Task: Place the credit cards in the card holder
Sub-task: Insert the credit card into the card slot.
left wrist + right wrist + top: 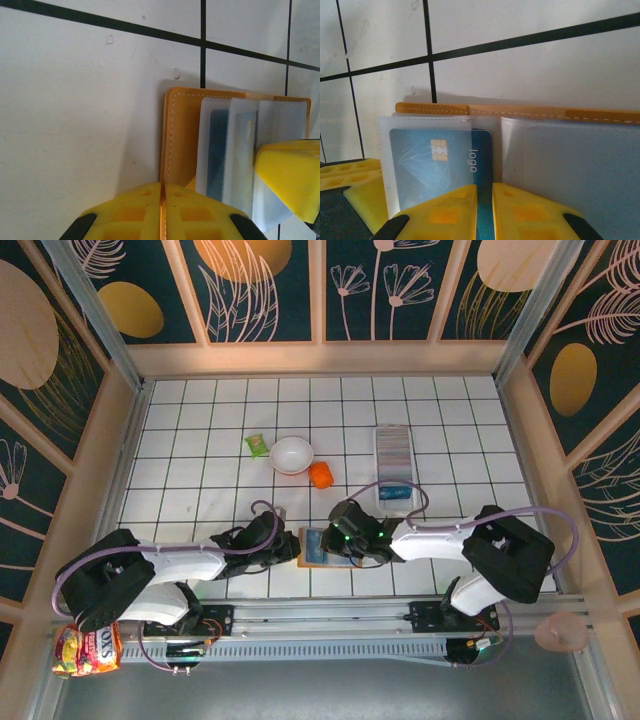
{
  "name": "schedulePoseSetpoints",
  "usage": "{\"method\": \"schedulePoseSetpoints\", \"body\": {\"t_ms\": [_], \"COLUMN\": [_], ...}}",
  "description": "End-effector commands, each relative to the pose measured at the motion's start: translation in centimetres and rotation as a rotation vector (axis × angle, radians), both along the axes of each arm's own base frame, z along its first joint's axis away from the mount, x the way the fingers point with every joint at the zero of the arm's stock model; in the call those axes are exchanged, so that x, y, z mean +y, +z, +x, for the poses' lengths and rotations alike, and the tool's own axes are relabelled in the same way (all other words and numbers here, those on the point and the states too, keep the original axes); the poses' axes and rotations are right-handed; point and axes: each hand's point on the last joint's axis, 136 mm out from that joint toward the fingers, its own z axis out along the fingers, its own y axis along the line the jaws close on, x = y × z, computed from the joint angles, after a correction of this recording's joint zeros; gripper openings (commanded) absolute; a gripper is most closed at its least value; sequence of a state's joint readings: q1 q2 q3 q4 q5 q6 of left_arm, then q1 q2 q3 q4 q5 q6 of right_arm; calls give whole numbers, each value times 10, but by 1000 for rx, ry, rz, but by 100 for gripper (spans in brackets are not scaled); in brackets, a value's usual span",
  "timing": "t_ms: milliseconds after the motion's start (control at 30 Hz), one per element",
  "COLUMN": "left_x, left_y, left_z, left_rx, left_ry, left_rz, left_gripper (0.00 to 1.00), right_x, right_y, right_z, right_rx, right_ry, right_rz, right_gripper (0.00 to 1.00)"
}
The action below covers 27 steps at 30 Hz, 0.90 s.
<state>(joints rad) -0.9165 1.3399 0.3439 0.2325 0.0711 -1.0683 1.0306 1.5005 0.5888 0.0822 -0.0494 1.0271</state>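
A tan-orange wallet point(316, 547) lies open near the table's front, between both arms. My left gripper point(162, 200) is shut on its left edge point(180, 130), which runs as a thin orange line between the pads. A blue credit card point(435, 165) with a gold chip sits partly inside a clear sleeve. My right gripper point(484, 210) is closed to a narrow slit, and the card's bare blue strip fills it. A long white slotted tray lies behind and to the right of the wallet, apart from both grippers.
A white bowl point(291, 454), a green packet point(257, 445) and a small orange object point(321, 475) sit behind the wallet. More clear sleeves point(570, 170) fan out on the wallet's right. A snack bag point(88, 648) lies off the table at front left.
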Motion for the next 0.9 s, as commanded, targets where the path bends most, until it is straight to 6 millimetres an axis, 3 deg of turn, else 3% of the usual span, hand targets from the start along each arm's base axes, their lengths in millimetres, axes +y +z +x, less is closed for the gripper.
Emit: {"method": "schedulePoseSetpoints", "body": {"t_ms": [0,167,267,467,633,733,867], "left_x": [9,10,11,10,6,5,4], "left_y": [-11,-11,-11,-9,-9,-8,-8], "left_z": [-12,-12,-12,-11,-13,-13,-14], "left_rx": [45,42,41,31,40,42,41], "left_ry": [-5,-3,-1,-4,-25,-27,-36], "left_rz": [26,27,31,26,20,14,13], "left_gripper": [9,9,9,10,13,13,15], "right_x": [16,27,24,-12,-41,-49,-54], "right_y": [9,19,26,36,21,15,7], "right_z": [3,4,5,-1,-19,-24,-24], "right_rx": [-24,-37,-63,-108,-65,-58,-54], "right_ry": [14,27,14,-71,-132,-146,-155], "right_rz": [32,76,62,-86,-133,-143,-171], "right_gripper": [15,16,15,24,34,48,50]}}
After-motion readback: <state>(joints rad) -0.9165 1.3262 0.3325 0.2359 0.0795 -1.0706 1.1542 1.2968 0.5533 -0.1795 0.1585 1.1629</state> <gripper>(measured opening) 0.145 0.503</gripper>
